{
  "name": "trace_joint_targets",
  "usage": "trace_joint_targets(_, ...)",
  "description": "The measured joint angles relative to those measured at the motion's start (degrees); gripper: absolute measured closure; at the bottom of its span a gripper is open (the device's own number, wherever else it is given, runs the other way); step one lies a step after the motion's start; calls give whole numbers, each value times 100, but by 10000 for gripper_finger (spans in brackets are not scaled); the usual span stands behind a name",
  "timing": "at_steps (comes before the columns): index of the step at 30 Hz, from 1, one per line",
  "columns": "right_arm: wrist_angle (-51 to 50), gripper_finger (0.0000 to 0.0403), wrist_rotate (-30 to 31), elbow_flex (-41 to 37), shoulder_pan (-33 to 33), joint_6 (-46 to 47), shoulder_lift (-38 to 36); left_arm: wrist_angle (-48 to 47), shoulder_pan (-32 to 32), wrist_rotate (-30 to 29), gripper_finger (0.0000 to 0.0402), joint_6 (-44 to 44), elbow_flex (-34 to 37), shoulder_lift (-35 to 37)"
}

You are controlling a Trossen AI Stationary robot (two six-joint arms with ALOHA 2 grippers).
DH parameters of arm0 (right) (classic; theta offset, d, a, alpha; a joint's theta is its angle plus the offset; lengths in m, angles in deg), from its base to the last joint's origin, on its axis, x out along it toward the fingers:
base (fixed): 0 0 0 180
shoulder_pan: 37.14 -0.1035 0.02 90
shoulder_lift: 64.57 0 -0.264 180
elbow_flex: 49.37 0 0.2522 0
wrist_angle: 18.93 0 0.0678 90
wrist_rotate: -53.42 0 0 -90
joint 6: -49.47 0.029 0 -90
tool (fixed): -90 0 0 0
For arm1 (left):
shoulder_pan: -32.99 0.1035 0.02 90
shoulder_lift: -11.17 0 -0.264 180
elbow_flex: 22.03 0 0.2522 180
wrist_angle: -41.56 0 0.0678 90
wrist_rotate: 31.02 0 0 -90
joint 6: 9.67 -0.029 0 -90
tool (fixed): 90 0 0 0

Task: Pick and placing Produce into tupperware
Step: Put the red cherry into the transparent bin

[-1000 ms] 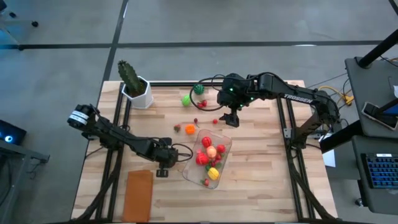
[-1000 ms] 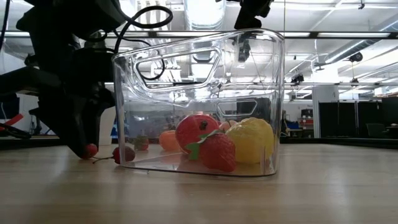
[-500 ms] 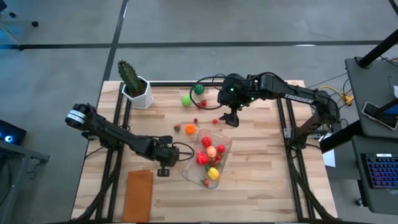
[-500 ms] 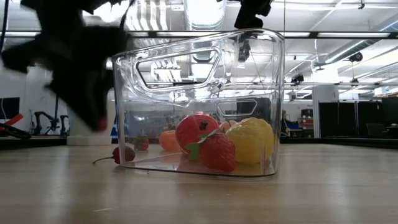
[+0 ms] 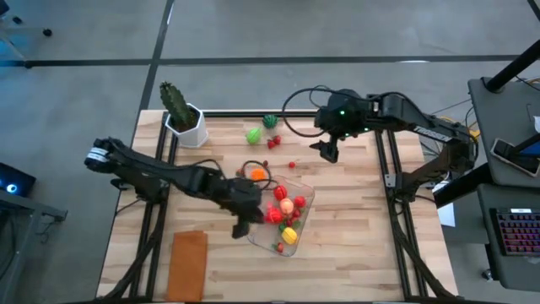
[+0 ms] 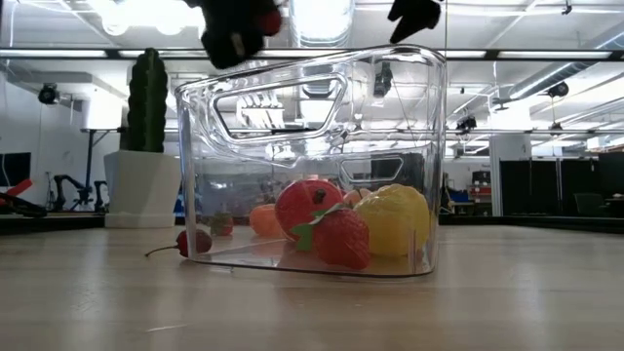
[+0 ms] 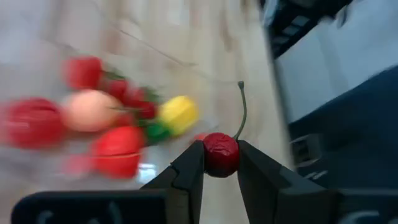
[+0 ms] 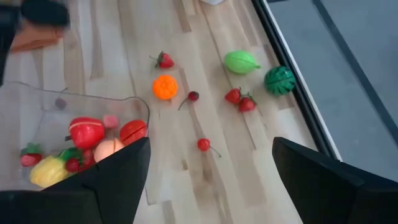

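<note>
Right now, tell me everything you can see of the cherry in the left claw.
The cherry is small, round and dark red with a slightly wrinkled, matte skin and a thin greenish stem curving up from its top. The left claw is shut on it, one dark finger pressing each side. It hangs in the air over the clear tupperware, with nothing else touching it.

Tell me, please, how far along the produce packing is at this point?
Partly done. The clear tupperware already holds several pieces, including a yellow lemon and a strawberry. In hand: the left claw is shut on a cherry above the container. Left on the table: a green fruit, an orange, loose strawberries and cherries. The right claw hovers open over the table.
</note>
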Motion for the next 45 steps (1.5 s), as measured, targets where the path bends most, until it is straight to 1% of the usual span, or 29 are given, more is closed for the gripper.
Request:
trace_joint_targets(2,-118,74,6,-1,5,71,-112,516,71,295,330,683,20,-317)
trace_joint_targets(4,-250,74,12,0,10,101,-211,976,89,389,321,1201,9,-609)
trace_joint_targets(6,-336,74,12,-2,10,101,-285,1246,96,586,309,1522,-50,-879)
trace_joint_targets(9,-411,74,12,-25,10,103,-372,1331,90,933,286,1988,-168,-1189)
trace_joint_targets(12,-467,74,12,-44,10,103,-432,1443,88,1072,261,2083,-266,-1259)
trace_joint_targets(15,-496,74,12,-86,10,98,-464,1304,96,1058,246,1944,-295,-1079)
trace_joint_targets(18,-491,74,12,-127,18,25,-474,926,96,667,244,1932,-248,-788)
trace_joint_targets(20,-472,74,12,-158,20,-39,-472,560,96,445,243,1633,-249,-570)
trace_joint_targets(23,-462,74,12,-258,20,-83,-470,-502,-18,-28,243,952,-251,-223)
trace_joint_targets(26,-466,74,12,-383,23,-94,-468,-1603,-253,-623,249,724,-231,-21)
trace_joint_targets(28,-470,74,13,-448,23,-96,-468,-2028,-389,-783,256,728,-172,17)
trace_joint_targets(31,-505,74,152,-469,23,-100,-466,-2370,-601,-812,266,728,-37,-28)
trace_joint_targets(36,-468,74,809,-471,50,-182,-480,-2316,-785,-1148,274,727,157,-294)
trace_joint_targets(38,-458,74,1021,-471,111,-205,-497,-2048,-817,-1213,274,718,275,-400)
trace_joint_targets(41,-445,74,1064,-471,279,-205,-501,-1715,-846,-1225,275,695,470,-572)
trace_joint_targets(45,-441,74,1057,-471,489,-204,-498,-1048,-854,-1229,275,422,714,-777)
